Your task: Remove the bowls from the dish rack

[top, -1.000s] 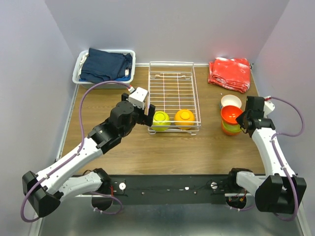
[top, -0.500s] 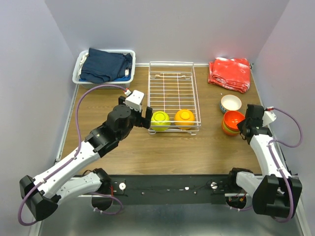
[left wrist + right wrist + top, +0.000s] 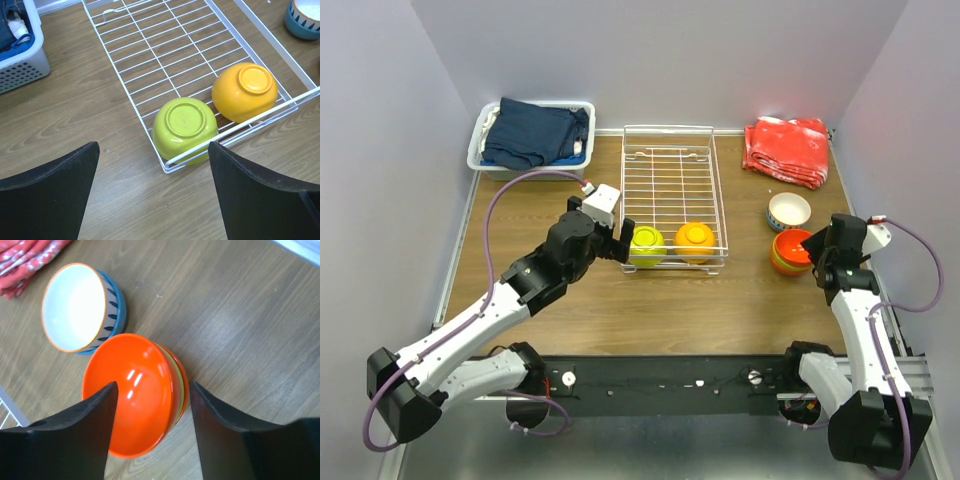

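Here the left tool (image 3: 152, 147) gapes wide near the yellow-green bowl (image 3: 184, 125) in the dish rack (image 3: 150, 50), the right tool (image 3: 151, 387) unclenched over the red-orange bowl (image 3: 140, 407).

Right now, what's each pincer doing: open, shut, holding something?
Left pincer: open, empty, facing the green bowl.
Right pincer: open, straddling the rim of the red-orange bowl.

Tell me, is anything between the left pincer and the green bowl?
Yes. The low wire edge of the rack runs across in front of the green bowl, between it and the open left pincer. From above, nothing visible blocks the bowl.
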Controlling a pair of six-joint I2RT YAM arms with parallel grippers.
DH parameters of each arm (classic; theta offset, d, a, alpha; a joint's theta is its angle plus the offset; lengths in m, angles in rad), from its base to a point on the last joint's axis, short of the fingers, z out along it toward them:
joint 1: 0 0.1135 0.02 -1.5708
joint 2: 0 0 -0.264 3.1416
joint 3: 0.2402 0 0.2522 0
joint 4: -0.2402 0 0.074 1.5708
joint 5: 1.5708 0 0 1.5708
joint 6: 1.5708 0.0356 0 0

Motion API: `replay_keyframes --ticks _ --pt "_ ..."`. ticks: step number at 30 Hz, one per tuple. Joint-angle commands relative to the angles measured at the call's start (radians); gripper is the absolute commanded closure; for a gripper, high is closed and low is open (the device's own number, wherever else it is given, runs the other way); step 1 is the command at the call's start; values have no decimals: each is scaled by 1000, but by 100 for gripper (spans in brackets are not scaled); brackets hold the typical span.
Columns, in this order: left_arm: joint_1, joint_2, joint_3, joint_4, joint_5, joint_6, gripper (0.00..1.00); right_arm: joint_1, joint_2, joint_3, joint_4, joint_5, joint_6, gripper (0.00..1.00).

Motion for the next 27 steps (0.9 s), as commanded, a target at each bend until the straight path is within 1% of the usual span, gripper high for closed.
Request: replay_keyframes --ticks 1,2,3,5,6,8,10,11,13,14,16,17,21,23,27 --pt "4 48 14 -6 59 -1 1 -5 -67 49 -21 -51 -35 24" --pt "4 86 44 -17 76 -4 1 -7 -87 51 -15 -95 -41 16" --pt "4 109 66 -47 86 -14 1 -5 -100 49 -7 -123 -68 11" --pt "4 183 139 -80 109 -40 1 -7 -133 45 17 -211 -87 3" --pt "4 209 164 -115 117 -46 1 -7 -143 40 25 -238 -102 2" --pt "4 281 237 -150 117 -61 1 -5 -161 34 42 -311 -107 0" --pt "4 329 288 -205 103 -64 1 -5 -184 29 50 -353 -122 0" --pt "4 381 337 -224 97 -63 1 -5 -189 28 50 -397 -128 0" --pt "4 434 388 -294 53 -61 2 -5 -206 25 53 -431 -147 0" --pt "4 488 440 -320 42 -61 3 -5 -212 23 51 -446 -153 0" --pt "4 537 489 -397 28 -60 6 -4 -225 19 54 -482 -170 0" --pt "4 582 530 -417 30 -63 9 -2 -230 17 53 -489 -176 0" --pt "2 680 629 -506 45 -74 15 27 -250 14 60 -487 -200 0" --pt "-4 724 676 -509 76 -77 16 44 -255 14 62 -488 -205 0" --pt "-27 780 735 -465 120 -75 16 62 -255 11 63 -503 -217 0"
